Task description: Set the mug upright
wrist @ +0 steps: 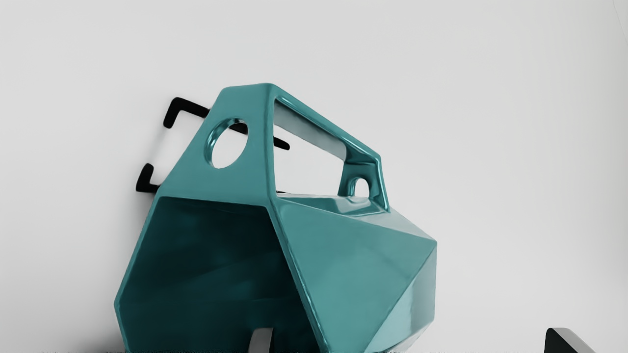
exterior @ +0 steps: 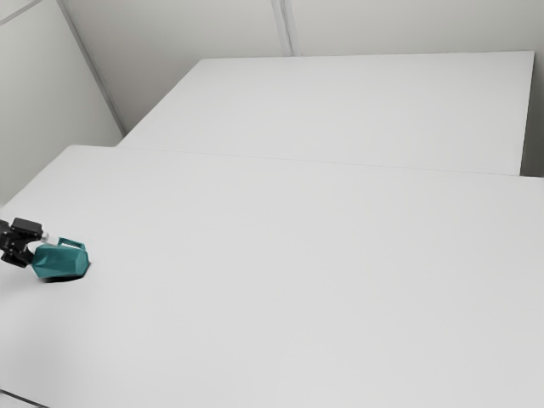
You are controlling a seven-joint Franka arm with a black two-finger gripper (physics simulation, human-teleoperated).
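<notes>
White walls (exterior: 51,93) around the scene. White table (exterior: 297,280) took up most of the exterior view, with a second white surface (exterior: 340,110) behind it.

Teal faceted mug (exterior: 61,263) lay on its side on the table, near the exterior view's left edge. Not upright. Its mouth (wrist: 211,274) faced the gripper (exterior: 34,243), which was right by it at that edge.

Gripper was open, nothing clamped. Wrist view had the fingers (wrist: 564,341) wide apart: one overlapped the mug's dark mouth, the other stood off past the body's side with bare table showing between. Couldn't tell if the first finger was inside the mouth or just in front of it, or touching.

Handle (wrist: 326,132) stuck out on the side away from the fingertips, round holes through both its ends. Thin black angular strips (wrist: 191,105) showed behind and through it; couldn't tell what they were.
</notes>
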